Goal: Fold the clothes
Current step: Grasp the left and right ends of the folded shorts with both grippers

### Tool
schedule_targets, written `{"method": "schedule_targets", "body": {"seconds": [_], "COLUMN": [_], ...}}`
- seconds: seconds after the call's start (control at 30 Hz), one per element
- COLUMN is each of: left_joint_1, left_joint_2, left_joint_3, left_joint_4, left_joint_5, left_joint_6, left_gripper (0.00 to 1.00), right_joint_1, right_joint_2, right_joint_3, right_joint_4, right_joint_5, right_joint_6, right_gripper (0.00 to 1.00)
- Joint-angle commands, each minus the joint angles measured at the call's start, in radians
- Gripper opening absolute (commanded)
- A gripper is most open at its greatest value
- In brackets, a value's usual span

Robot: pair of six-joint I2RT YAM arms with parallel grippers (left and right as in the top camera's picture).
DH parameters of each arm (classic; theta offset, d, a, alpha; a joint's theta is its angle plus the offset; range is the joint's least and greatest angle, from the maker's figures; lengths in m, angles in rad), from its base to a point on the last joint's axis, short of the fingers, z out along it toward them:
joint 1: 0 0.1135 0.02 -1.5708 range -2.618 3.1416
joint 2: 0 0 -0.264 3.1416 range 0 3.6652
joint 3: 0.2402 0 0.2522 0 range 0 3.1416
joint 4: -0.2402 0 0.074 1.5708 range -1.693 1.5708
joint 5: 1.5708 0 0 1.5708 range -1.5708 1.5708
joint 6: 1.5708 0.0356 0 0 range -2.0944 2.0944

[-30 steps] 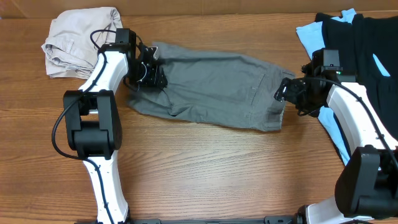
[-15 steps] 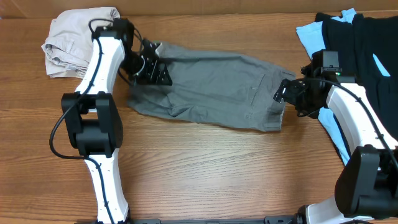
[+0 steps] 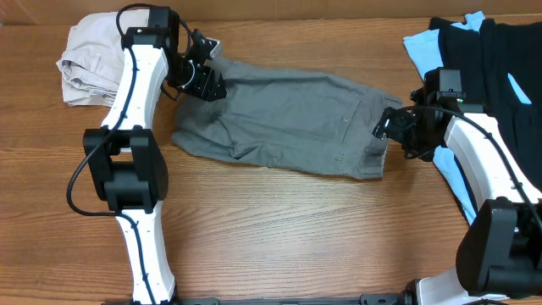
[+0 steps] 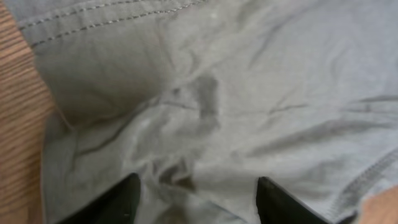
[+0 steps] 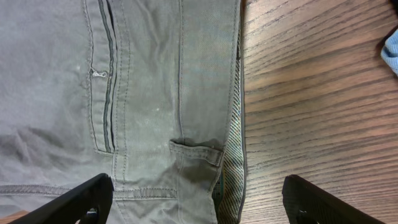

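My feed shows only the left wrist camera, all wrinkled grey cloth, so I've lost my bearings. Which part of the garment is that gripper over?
Observer: The left gripper is over the upper-left hem corner of mid-grey woven shorts lying spread on the wooden table.
Operator: Anything close by on that side?
Observer: A crumpled beige cloth garment lies just beyond that corner, to the left.
Operator: And the other arm?
Observer: The right gripper is open over the shorts' waistband end, beside a belt loop and a welt pocket.
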Motion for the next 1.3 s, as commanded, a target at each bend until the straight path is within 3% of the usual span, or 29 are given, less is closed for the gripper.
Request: {"method": "schedule_targets", "body": {"seconds": [0.0, 0.1, 0.3, 0.47, 0.77, 0.93, 1.13, 1.27], "left_joint_1": [0.000, 0.001, 0.003, 0.013, 0.027, 0.022, 0.022, 0.022], "left_joint_2": [0.047, 0.077, 0.151, 0.159, 0.185, 0.214, 0.257, 0.279], "left_joint_3": [-0.014, -0.014, -0.014, -0.015, -0.016, -0.016, -0.016, -0.016], "left_joint_4": [0.007, -0.003, -0.027, -0.011, -0.003, -0.010, -0.020, -0.038], "left_joint_5": [-0.022, -0.030, -0.030, -0.047, -0.161, -0.163, -0.163, -0.163], "left_joint_6": [0.018, 0.018, 0.016, -0.026, -0.198, -0.201, -0.222, -0.223], "left_gripper": [0.47, 0.31, 0.21, 0.18, 0.09, 0.09, 0.09, 0.08], "right_joint_1": [-0.003, -0.003, -0.003, -0.003, -0.003, -0.003, -0.003, -0.003], "right_joint_2": [0.006, 0.006, 0.006, 0.006, 0.019, 0.069, 0.153, 0.200], "right_joint_3": [-0.011, -0.011, -0.011, -0.043, -0.219, -0.269, -0.280, -0.280], "right_joint_4": [0.009, 0.014, 0.013, 0.034, 0.247, 0.346, 0.408, 0.442], "right_joint_5": [-0.002, -0.002, -0.002, -0.002, -0.052, -0.069, -0.089, -0.149], "right_joint_6": [0.005, 0.005, 0.005, 0.032, 0.092, 0.101, 0.103, 0.111], "right_gripper": [0.90, 0.90, 0.90, 0.90, 0.89, 0.86, 0.80, 0.65]}}
